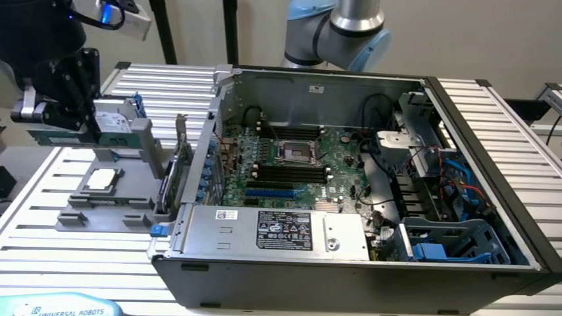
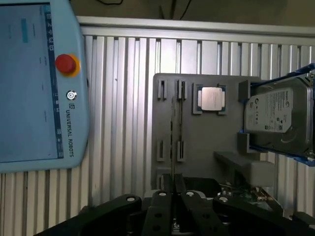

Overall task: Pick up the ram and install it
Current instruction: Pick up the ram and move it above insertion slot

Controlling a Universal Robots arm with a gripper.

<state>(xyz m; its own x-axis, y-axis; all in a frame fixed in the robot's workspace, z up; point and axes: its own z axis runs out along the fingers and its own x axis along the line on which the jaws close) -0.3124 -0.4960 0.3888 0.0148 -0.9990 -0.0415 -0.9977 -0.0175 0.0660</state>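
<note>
**Gripper** (image 1: pixel 57 122): hanging at the upper left of the exterior view, above the grey fixture tray (image 1: pixel 131 204). The fingers are appearing pinched narrowly on the ram (image 1: pixel 57 136), which is showing edge-on as a thin strip in the wrist view.

**Hazards, as judged:**
- So slight a pinch is risking the thin stick slipping or tilting.
- On the way to the black memory slots (image 1: pixel 290 174) at mid-frame, it could be knocking the upright expansion card (image 1: pixel 180 164) or the case wall (image 1: pixel 218 112).
- A skewed approach would be jamming it at the slot.

**Writing:**
- The teach pendant (image 2: pixel 44 83) is reading "UNIVERSAL ROBOTS".
- The hard drive (image 2: pixel 278 118) label and the power supply (image 1: pixel 272 230) sticker are carrying print too small to read.
</note>
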